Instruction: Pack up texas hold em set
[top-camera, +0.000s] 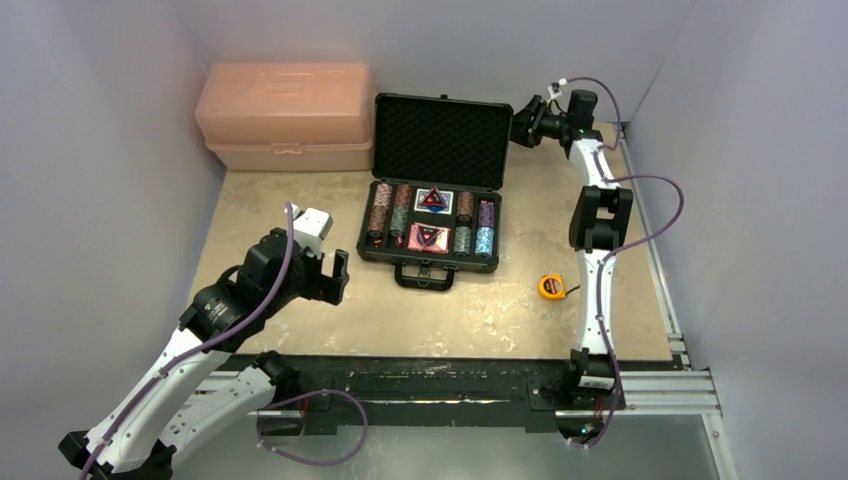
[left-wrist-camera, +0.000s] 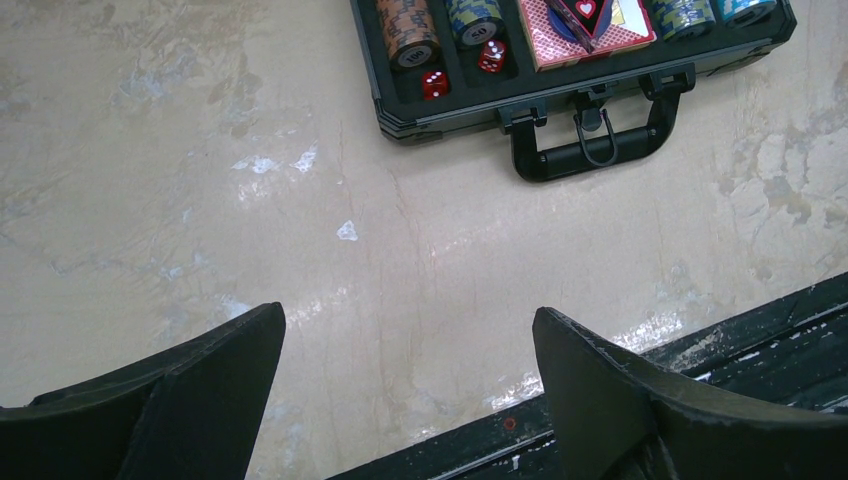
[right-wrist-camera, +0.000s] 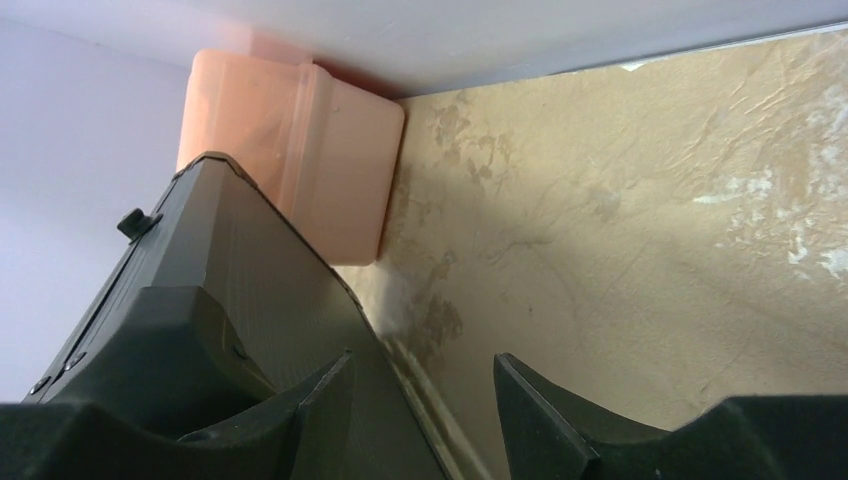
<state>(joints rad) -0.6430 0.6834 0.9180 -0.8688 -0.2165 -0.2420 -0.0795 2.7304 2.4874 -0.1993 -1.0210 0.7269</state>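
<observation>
One open case (top-camera: 372, 252), right end effector (top-camera: 517, 126) at right edge of lid (top-camera: 440, 140)

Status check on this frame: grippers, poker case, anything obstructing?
Left gripper open, hovering over bare table. Right gripper open, at the lid right edge. Case open, chips and decks inside. Tape measure sits apart.

Quantities: one case (top-camera: 437, 140), one pink box (top-camera: 285, 115), one tape measure (top-camera: 551, 287). Case contents: four chip columns (top-camera: 378, 212), two card decks (top-camera: 447, 201), two triangular buttons (top-camera: 431, 199), two dice (left-wrist-camera: 433, 85).
</observation>
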